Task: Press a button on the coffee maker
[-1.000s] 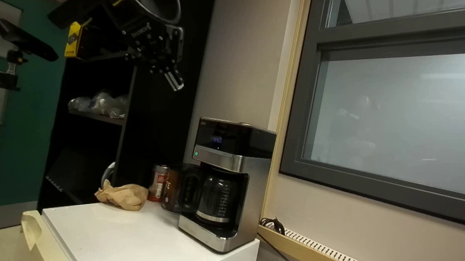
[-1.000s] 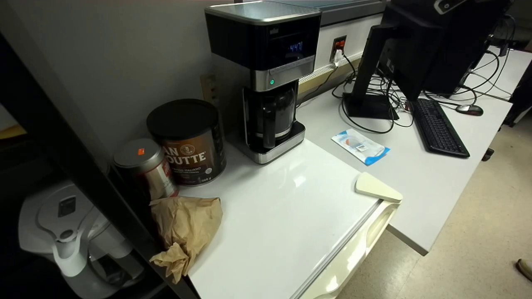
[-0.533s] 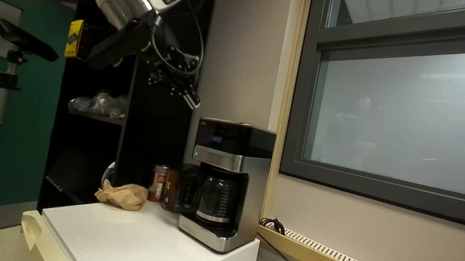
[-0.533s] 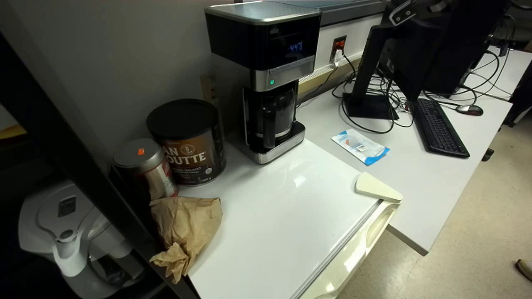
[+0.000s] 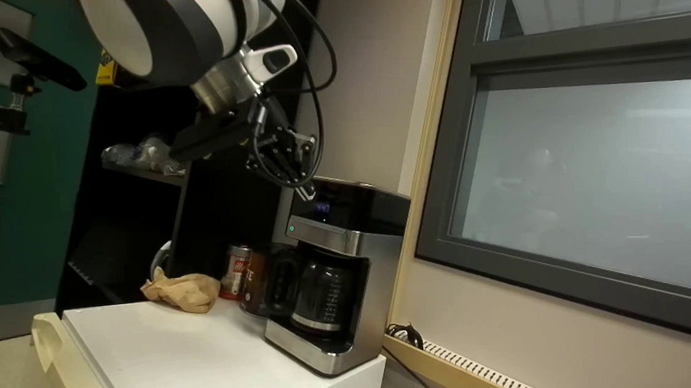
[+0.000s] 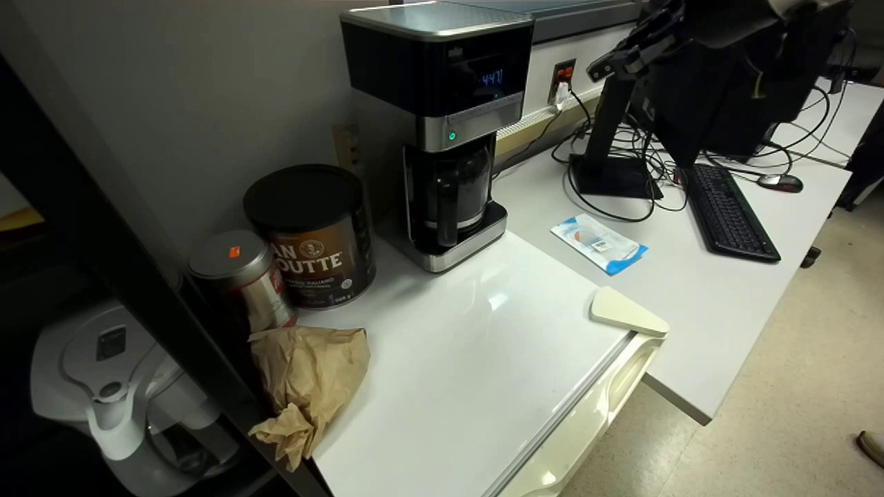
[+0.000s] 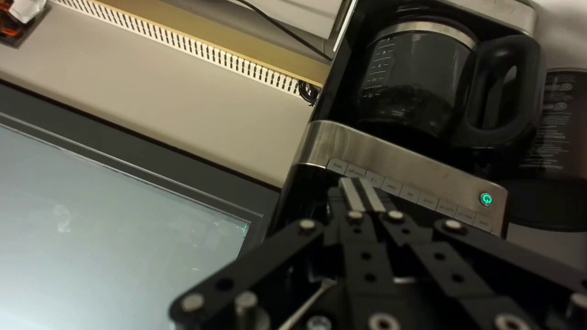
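Note:
The black and silver coffee maker (image 5: 382, 265) stands on a white cabinet top; it also shows in an exterior view (image 6: 394, 69) and upside down in the wrist view (image 7: 412, 158). Its dark glass carafe (image 7: 417, 82) is inside. Its silver band has a green-lit power button (image 7: 486, 198) and a row of small grey buttons (image 7: 419, 198). My gripper (image 7: 358, 188) is shut and empty. Its silver tips overlap the button row near the left end in the wrist view. In an exterior view the gripper (image 6: 601, 67) is apart from the machine, in front of it.
A brown coffee can (image 6: 318, 266), a small reddish can (image 6: 259, 297) and a crumpled paper bag (image 6: 311, 379) stand beside the machine on the cabinet top (image 6: 469, 359). A black shelf (image 5: 227, 185) and a window wall (image 5: 569, 213) flank it. A monitor (image 6: 601, 124) stands on the adjoining desk.
The arm has come down and toward the coffee maker. In an exterior view the gripper moved down and right to overlap the machine's top front. The coffee maker has not moved.

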